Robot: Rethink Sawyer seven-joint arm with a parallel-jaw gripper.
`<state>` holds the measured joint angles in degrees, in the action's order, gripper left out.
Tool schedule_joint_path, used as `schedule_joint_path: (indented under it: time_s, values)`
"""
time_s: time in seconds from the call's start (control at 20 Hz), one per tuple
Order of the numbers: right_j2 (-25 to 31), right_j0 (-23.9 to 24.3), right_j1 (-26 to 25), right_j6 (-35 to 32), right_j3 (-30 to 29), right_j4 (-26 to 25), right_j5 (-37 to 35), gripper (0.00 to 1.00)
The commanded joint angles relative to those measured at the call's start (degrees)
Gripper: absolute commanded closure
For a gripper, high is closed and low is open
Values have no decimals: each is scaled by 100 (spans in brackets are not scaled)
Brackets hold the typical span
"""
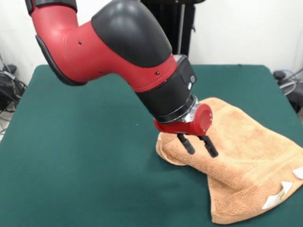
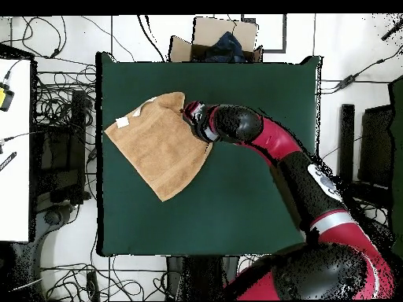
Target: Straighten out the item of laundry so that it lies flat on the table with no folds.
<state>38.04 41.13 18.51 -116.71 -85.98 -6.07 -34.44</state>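
The orange-tan towel [image 1: 246,161] lies on the right part of the dark green table [image 1: 94,156]. Its left end is bunched into a rounded fold, and its near corner is doubled over. White tags [image 1: 277,196] show at its near right edge. My gripper [image 1: 202,152] is open, tilted, with both black fingers [image 1: 186,143] right over the folded left end; nothing sits between them. I cannot tell whether the tips touch the cloth. From overhead, the towel [image 2: 161,145] sits at the table's [image 2: 236,204] upper left and the gripper [image 2: 189,112] is at its upper right corner.
An open cardboard box [image 2: 216,39] stands beyond the table's top edge in the overhead view. Cables [image 2: 63,102] and a white desk [image 2: 14,149] line the left side. More cables [image 1: 289,80] lie off the table's right in the front view.
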Motion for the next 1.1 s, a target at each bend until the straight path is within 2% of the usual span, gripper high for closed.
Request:
schedule_joint_path:
  time_s: [0.05,0.15,0.4,0.55,0.8,1.1]
  values:
    - [379,-252,137,462,-359,-55,-619,0]
    - [265,-374,338,241,-408,-50,-666,0]
    - [440,-406,352,344,-338,207,-1361,0]
    - [378,-445,498,232,-446,216,-1389,0]
    - [-321,-771,1017,-196,-213,55,-2234,0]
    - [-724,-958,1303,-451,-133,-165,-2444,0]
